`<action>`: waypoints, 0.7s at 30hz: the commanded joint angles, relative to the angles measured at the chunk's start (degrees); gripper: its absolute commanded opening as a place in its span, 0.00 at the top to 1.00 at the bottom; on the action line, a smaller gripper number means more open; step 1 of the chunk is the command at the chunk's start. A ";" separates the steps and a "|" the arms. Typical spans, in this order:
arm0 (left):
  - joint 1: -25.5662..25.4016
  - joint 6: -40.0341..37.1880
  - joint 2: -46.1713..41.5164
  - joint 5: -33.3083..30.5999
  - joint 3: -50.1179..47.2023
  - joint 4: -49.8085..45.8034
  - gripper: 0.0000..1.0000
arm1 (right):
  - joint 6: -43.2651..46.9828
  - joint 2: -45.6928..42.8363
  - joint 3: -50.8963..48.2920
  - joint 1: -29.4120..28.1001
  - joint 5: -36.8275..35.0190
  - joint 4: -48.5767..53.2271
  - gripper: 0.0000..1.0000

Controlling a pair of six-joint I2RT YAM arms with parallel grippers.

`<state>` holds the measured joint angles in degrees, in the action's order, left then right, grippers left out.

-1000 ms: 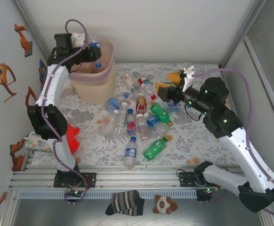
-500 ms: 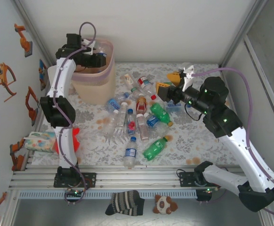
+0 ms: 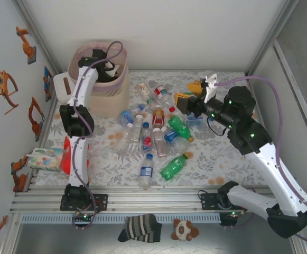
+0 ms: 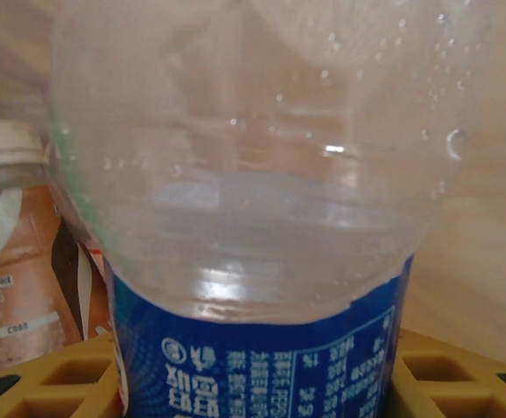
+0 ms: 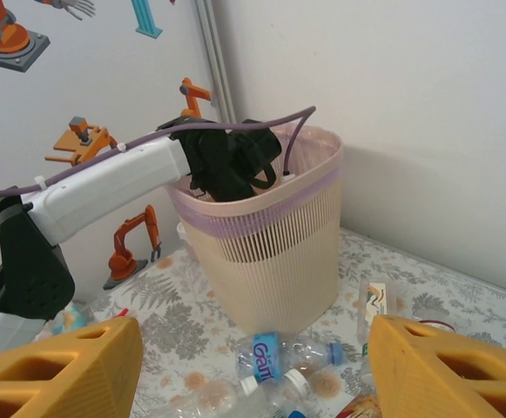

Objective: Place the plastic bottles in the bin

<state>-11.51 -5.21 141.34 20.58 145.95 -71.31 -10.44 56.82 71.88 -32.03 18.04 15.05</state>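
Observation:
The bin (image 3: 107, 98), beige with a pink bag over its rim, stands at the back left. My left gripper (image 3: 108, 65) reaches down into it, shut on a clear bottle with a blue label (image 4: 253, 218) held between its yellow fingers (image 4: 48, 387). An amber bottle with a white cap (image 4: 17, 261) lies in the bin beside it. Several plastic bottles (image 3: 152, 127) lie heaped on the table's middle, two of them green (image 3: 174, 166). My right gripper (image 3: 187, 94) hovers open above the heap's back right. Its wrist view faces the bin (image 5: 274, 252) and a blue-labelled bottle (image 5: 270, 357).
A red plush toy (image 3: 67, 159) and a tissue pack (image 3: 43, 159) lie at the left by my left arm. A white box (image 3: 62, 87) stands left of the bin. A striped sock (image 3: 140, 227) and a small plush (image 3: 185, 229) lie in front of the rail. Walls close in on three sides.
My left arm has swung right from the bin's left rim and lowered into the bin, still holding the bottle. The right arm has stayed still.

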 commanded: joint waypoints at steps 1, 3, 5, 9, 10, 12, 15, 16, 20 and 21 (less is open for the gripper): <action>0.33 -0.99 1.81 -0.73 1.54 -4.20 0.51 | 0.51 -0.78 1.45 -0.04 -1.08 0.50 0.32; 0.35 -0.70 2.72 -1.19 1.64 -4.74 0.49 | 0.51 -0.96 1.39 -0.05 -1.23 0.73 0.32; 0.47 -0.19 3.39 -1.58 1.73 -5.16 0.47 | 0.50 -1.09 1.34 -0.05 -1.34 0.94 0.32; 0.52 0.35 3.27 -0.72 1.79 -5.30 0.42 | 0.42 -1.64 1.16 -0.05 -1.82 0.95 0.32; 0.52 0.36 3.02 -0.34 1.98 -5.33 0.41 | 0.41 -1.76 1.16 0.00 -2.10 1.03 0.32; 0.52 0.51 2.31 -0.01 2.75 -5.33 0.39 | 0.33 -1.97 1.42 -0.05 -3.43 1.76 0.32; 0.52 0.99 0.99 0.38 3.96 -5.14 0.37 | 0.29 -2.06 2.03 -0.04 -6.12 3.70 0.32; 0.52 1.15 0.41 0.51 4.12 -4.94 0.35 | 0.41 -2.14 2.12 -0.05 -6.95 4.29 0.32; 0.52 1.15 -2.40 0.98 4.08 -4.21 0.31 | 0.30 -2.62 1.74 0.01 -9.87 5.58 0.32; 0.52 1.24 -3.12 0.96 4.09 -4.11 0.30 | 0.09 -2.63 1.60 0.01 -10.72 5.82 0.32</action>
<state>-11.22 -4.34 142.89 20.14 148.38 -74.63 -10.44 55.29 71.92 -32.03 11.09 19.64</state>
